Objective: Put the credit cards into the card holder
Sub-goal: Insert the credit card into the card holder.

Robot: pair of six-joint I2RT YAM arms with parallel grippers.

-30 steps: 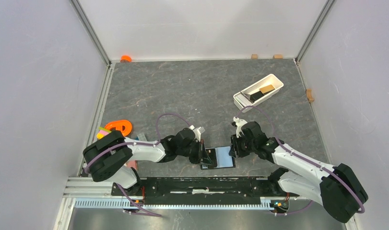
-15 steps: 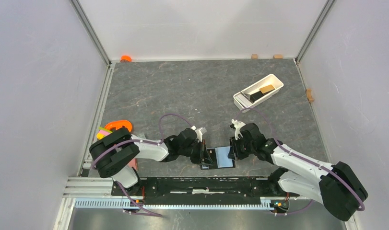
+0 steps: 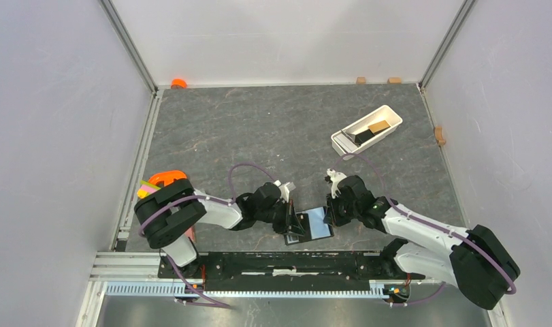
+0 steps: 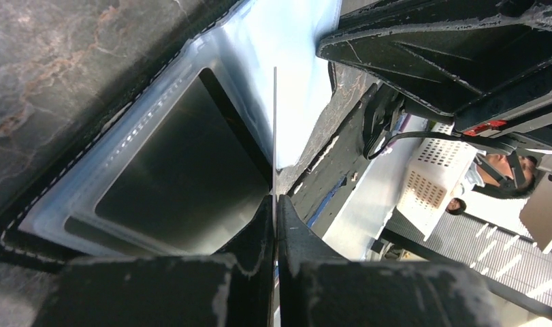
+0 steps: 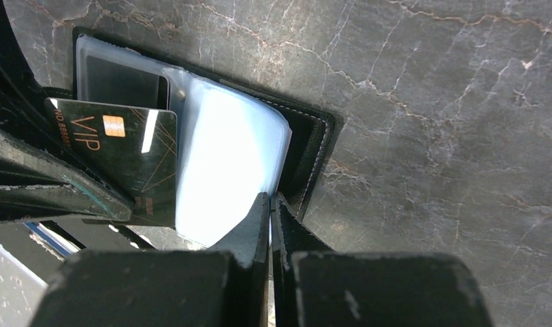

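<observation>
The card holder [image 3: 318,223] lies open near the table's front edge, black leather [image 5: 310,143] with clear bluish sleeves. My left gripper [image 3: 291,219] is shut on a black credit card marked VIP [image 5: 126,153]. It holds the card upright over the holder's left pocket [image 4: 157,170], so the left wrist view shows it edge-on as a thin line [image 4: 275,122]. My right gripper [image 5: 271,199] is shut on the edge of a clear sleeve at the holder's right side. A tan card [image 3: 378,127] and a black card [image 3: 363,136] lie in the white tray [image 3: 390,112].
The white tray sits at the back right. Orange and pink items [image 3: 165,179] lie by the left wall and an orange piece [image 3: 178,83] in the far left corner. Small wooden blocks [image 3: 361,80] line the back and right [image 3: 439,135] walls.
My right gripper has closed on the holder's clear sleeve. The left arm has edged slightly right with the black card still held.
</observation>
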